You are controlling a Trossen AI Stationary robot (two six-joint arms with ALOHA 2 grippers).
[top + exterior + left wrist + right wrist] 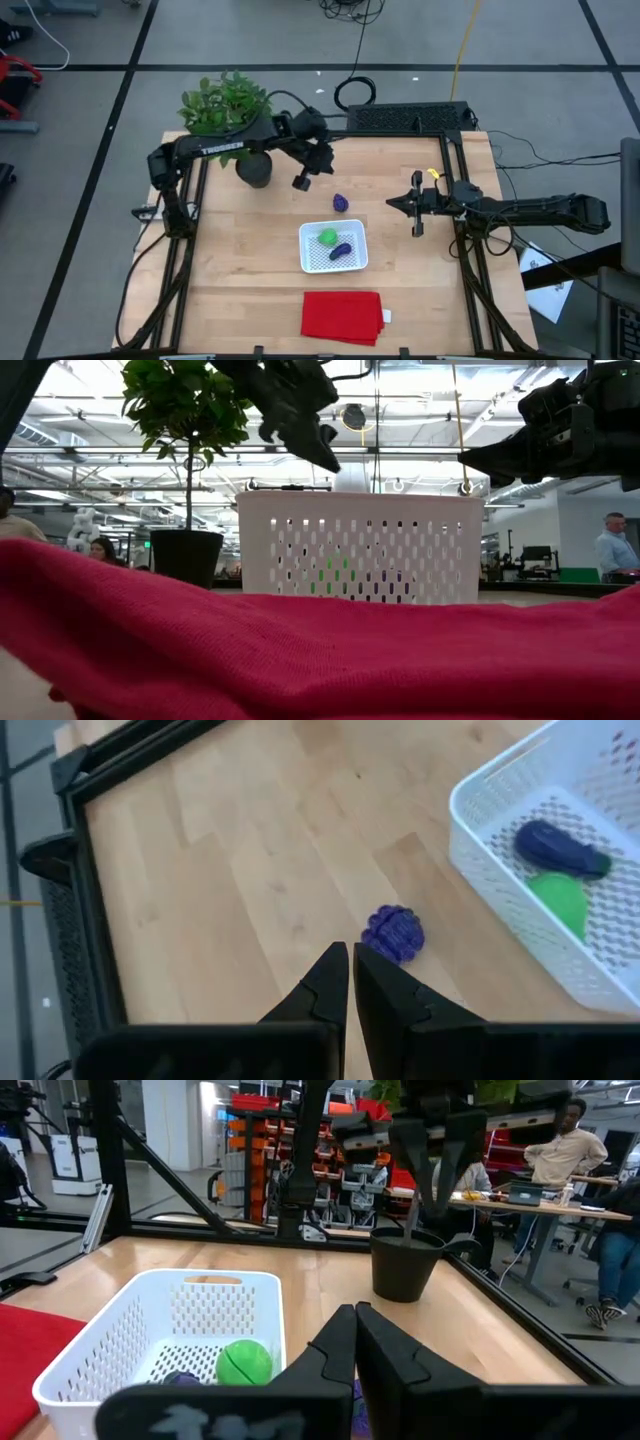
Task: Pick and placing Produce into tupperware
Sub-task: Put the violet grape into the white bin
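Observation:
The white perforated tupperware sits mid-table; it also shows in the low view. Inside lie the round green item and the elongated dark purple item, also shown in the left wrist view. The rounded purple item rests on the wood just beyond the tupperware; it also shows in the left wrist view. My left gripper hovers shut and empty, left of that item. My right gripper is shut and empty, to its right.
A potted leafy plant stands at the far left, beside my left arm. A red folded cloth lies near the front edge. Black frame rails border the table's sides. People stand in the room beyond.

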